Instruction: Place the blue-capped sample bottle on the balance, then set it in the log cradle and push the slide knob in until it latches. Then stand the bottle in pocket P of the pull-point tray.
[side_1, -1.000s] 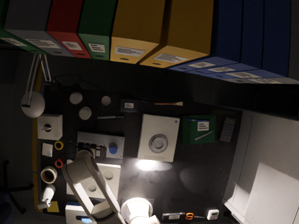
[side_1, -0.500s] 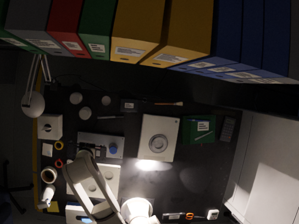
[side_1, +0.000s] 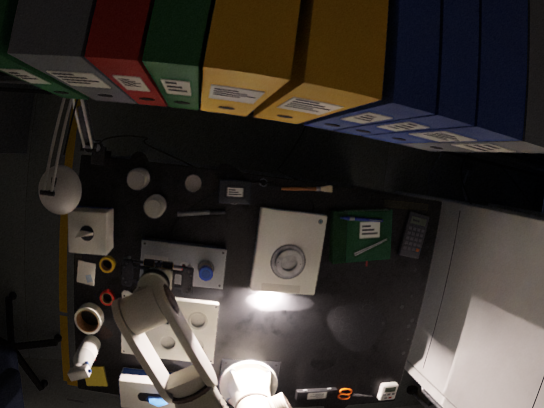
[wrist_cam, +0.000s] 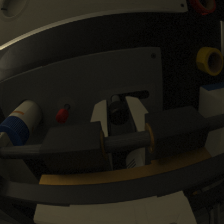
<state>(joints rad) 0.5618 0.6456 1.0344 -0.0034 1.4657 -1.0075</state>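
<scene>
The dark slide knob (wrist_cam: 117,110) sits in the slot of the grey log cradle plate (side_1: 183,262), and I have my gripper (wrist_cam: 117,114) open around it. The blue-capped sample bottle (wrist_cam: 16,122) stands in the cradle's seat to the knob's side, its blue cap (side_1: 205,273) facing up. A small red pin (wrist_cam: 62,115) is between the bottle and the knob. The white balance (side_1: 288,257) with its round pan lies right of the cradle. The white pull-point tray (side_1: 172,327) with round pockets is in front of the cradle, partly hidden by my arm.
Coloured file boxes (side_1: 250,60) line the shelf behind the bench. A yellow tape ring (side_1: 107,264), a red ring (side_1: 106,297) and a white block (side_1: 90,231) lie left of the cradle. A green folder (side_1: 362,236) and a calculator (side_1: 414,235) lie right of the balance.
</scene>
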